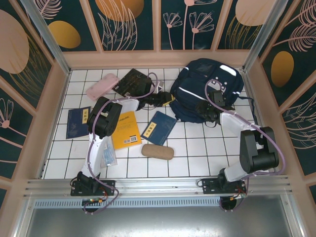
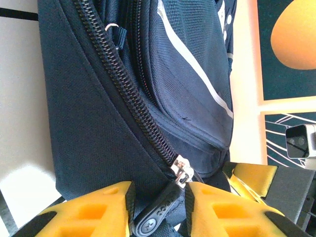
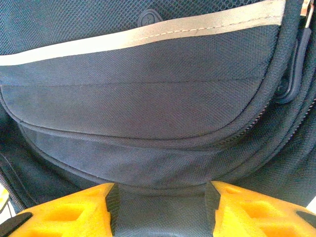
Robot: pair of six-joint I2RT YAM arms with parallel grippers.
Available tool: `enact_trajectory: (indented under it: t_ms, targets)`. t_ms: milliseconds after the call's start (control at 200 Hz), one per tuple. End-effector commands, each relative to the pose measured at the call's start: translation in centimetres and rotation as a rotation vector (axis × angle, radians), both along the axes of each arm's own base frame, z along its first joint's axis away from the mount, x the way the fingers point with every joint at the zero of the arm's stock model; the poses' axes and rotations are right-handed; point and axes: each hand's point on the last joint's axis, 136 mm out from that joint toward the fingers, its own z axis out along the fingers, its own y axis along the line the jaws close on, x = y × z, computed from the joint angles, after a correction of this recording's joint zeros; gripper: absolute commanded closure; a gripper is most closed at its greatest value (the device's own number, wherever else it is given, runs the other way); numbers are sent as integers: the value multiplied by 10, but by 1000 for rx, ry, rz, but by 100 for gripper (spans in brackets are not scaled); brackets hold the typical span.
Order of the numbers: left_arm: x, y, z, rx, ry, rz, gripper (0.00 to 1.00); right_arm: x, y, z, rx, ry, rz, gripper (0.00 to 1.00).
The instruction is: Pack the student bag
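Student bag (image 1: 195,74) lies at the far right of the tiled table (image 1: 197,153), its far edge close to the far wall and its right side near the right wall; little room there.

Left gripper (image 1: 162,100) is at the bag's left edge; in the left wrist view its yellow fingers (image 2: 98,210) stand part-way apart either side of the dark zip pull (image 2: 157,213), just below the metal slider (image 2: 180,170); cannot tell whether the pads press the pull.

Right gripper (image 1: 210,112) is on the bag's near edge; in the right wrist view the claw (image 3: 158,190) stands about half open over the navy fabric, with no fold clamped between both fingers.

Surroundings:
- black book (image 1: 132,81) and pink case (image 1: 102,85) far left
- navy booklet (image 1: 159,127) just near of the left gripper
- yellow book (image 1: 126,129) partly under the left arm
- second navy booklet (image 1: 78,121) at the left edge
- tan pouch (image 1: 157,151) near centre

Bare tiles lie near right, between the tan pouch and the right arm.
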Motion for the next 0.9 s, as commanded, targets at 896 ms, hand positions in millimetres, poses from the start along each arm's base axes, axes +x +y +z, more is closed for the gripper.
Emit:
enact_trajectory:
  t_ms: [896]
  targets:
    - [-21,-12,25,-76,-45,-128,70,6,0,-5,-18,3,-2,47]
